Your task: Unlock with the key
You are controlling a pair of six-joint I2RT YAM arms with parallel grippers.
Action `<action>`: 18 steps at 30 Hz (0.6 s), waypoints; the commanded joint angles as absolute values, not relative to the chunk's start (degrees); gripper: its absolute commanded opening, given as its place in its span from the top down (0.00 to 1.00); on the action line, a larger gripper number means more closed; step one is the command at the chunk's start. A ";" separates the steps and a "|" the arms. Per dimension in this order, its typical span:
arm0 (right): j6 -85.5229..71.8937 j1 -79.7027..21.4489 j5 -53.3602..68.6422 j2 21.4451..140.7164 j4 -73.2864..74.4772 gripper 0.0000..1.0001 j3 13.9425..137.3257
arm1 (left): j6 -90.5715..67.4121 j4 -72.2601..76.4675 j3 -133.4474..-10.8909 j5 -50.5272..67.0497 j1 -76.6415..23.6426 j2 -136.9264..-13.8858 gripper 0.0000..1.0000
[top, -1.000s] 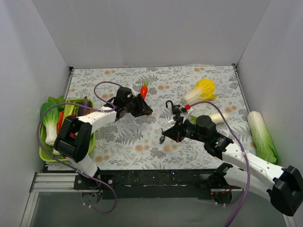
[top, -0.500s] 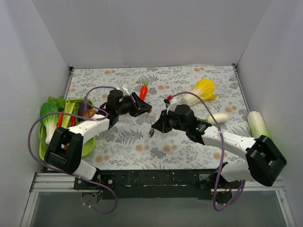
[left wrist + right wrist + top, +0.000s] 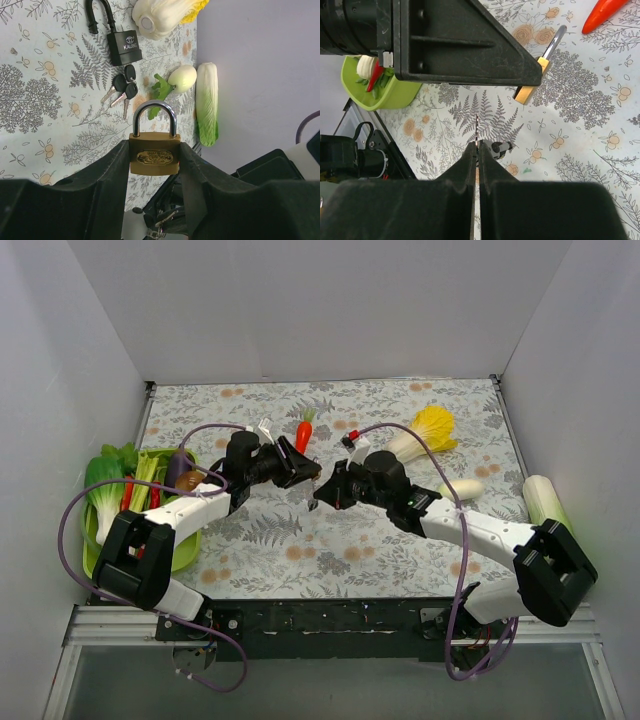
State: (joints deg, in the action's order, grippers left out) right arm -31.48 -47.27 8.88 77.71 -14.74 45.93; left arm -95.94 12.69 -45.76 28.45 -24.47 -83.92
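Note:
My left gripper (image 3: 305, 472) is shut on a brass padlock (image 3: 154, 155), gripping its body from both sides with the silver shackle pointing away. My right gripper (image 3: 322, 498) is shut on a small key (image 3: 477, 127), whose thin blade sticks out past the fingertips. In the right wrist view the padlock (image 3: 532, 89) hangs off the tip of the left fingers (image 3: 465, 45), up and to the right of the key blade, with a gap between them. The two grippers face each other close together above the mat's middle.
A black padlock (image 3: 122, 45) and a bunch of keys (image 3: 124, 90) lie on the mat. A carrot (image 3: 303, 430), yellow cabbage (image 3: 425, 430), white radish (image 3: 462, 488) and long cabbage (image 3: 545, 505) lie around. A green tray (image 3: 180, 552) of vegetables sits at the left.
My right gripper has carried the key left and up, close to the left gripper. The left gripper rose a little and still holds the brass padlock.

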 commanded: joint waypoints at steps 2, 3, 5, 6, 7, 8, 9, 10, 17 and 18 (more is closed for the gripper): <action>-31.11 -46.50 7.47 78.92 -15.91 0.99 48.87 | -95.98 14.68 -45.70 29.09 -24.17 -81.04 1.00; -31.29 -46.23 7.64 79.10 -16.00 0.99 48.87 | -95.89 14.68 -45.70 29.00 -24.17 -81.04 1.00; -31.64 -45.53 8.43 79.63 -15.91 0.99 48.96 | -95.63 14.50 -45.88 29.00 -24.17 -80.95 1.00; -31.64 -45.44 8.70 79.72 -15.91 0.99 49.04 | -95.54 14.50 -45.88 28.92 -24.26 -80.95 1.00; -31.64 -45.44 9.05 79.89 -16.00 0.99 49.04 | -95.36 14.41 -45.88 28.65 -24.26 -80.86 1.00; -31.64 -45.44 9.23 79.81 -15.91 0.99 48.96 | -95.01 14.41 -45.79 28.39 -24.26 -80.69 1.00; -31.64 -45.44 9.32 79.63 -16.00 0.99 48.87 | -94.75 14.33 -45.88 28.13 -24.17 -80.51 1.00; -31.38 -45.44 9.40 79.45 -16.00 0.99 48.17 | -94.57 13.72 -45.88 27.60 -24.17 -80.51 1.00; -30.59 -45.00 8.09 77.87 -14.59 0.99 47.28 | -93.78 12.83 -45.97 25.67 -24.08 -80.24 1.00; -30.50 -45.00 8.09 77.70 -14.42 0.99 47.37 | -93.17 12.40 -46.14 25.14 -24.08 -80.77 1.00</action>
